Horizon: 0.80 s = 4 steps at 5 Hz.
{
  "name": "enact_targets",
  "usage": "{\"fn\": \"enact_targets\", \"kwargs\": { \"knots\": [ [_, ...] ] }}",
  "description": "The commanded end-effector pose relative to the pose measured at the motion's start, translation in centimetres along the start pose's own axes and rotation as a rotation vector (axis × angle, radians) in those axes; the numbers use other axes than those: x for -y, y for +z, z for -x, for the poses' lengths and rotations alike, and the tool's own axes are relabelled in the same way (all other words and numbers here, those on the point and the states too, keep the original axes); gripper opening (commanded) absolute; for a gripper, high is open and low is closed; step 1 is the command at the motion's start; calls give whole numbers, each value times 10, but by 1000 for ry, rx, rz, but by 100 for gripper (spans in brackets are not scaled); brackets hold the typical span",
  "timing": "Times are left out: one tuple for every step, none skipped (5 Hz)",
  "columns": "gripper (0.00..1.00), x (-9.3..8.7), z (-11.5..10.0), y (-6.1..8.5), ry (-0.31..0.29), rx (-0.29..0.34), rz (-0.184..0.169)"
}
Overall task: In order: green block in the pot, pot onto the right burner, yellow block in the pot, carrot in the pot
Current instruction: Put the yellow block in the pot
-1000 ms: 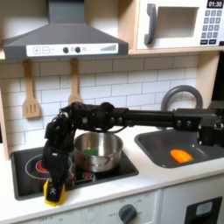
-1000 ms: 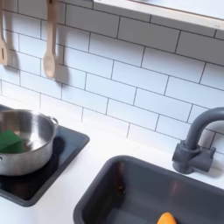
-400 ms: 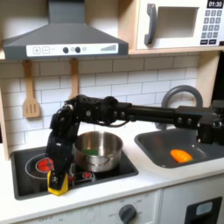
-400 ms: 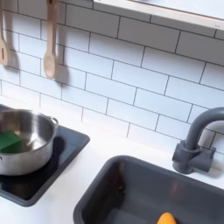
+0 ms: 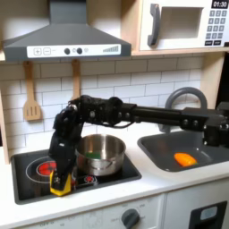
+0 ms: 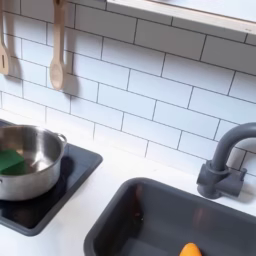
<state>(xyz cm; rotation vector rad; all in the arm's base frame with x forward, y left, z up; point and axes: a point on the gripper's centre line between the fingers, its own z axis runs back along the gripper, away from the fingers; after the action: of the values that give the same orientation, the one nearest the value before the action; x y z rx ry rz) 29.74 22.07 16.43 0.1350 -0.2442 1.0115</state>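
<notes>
Hand (image 5: 61, 184) clamped on yellow block (image 5: 60, 187), lifted off stove's front-left corner for transfer to pot (image 5: 99, 154); green block (image 6: 11, 161) inside.

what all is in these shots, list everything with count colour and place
pot: 1, shiny silver, on the black stovetop's right burner in the first exterior view
green block: 1, dark green, inside the pot
yellow block: 1, bright yellow, at the stovetop's front left edge in the first exterior view, at the gripper's tip
carrot: 1, orange, lying in the sink
sink: 1, dark grey, to the right of the stove in the first exterior view
faucet: 1, dark grey, curved, behind the sink
wooden utensils: 2, light brown, hanging on the white tile wall
range hood: 1, grey, above the stove
microwave: 1, white, top right in the first exterior view
gripper: 1, black, on the yellow block
</notes>
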Motion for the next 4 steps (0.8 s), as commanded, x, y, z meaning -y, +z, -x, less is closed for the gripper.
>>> {"fn": "enact_targets", "kwargs": {
  "knots": [
    [0, 12, 1, 17, -30, 40, 46],
    [0, 15, 0, 20, -37, 53, 54],
    [0, 21, -1, 26, -67, 65, 76],
    [0, 34, 4, 29, -113, 73, 101]
  ]
}}
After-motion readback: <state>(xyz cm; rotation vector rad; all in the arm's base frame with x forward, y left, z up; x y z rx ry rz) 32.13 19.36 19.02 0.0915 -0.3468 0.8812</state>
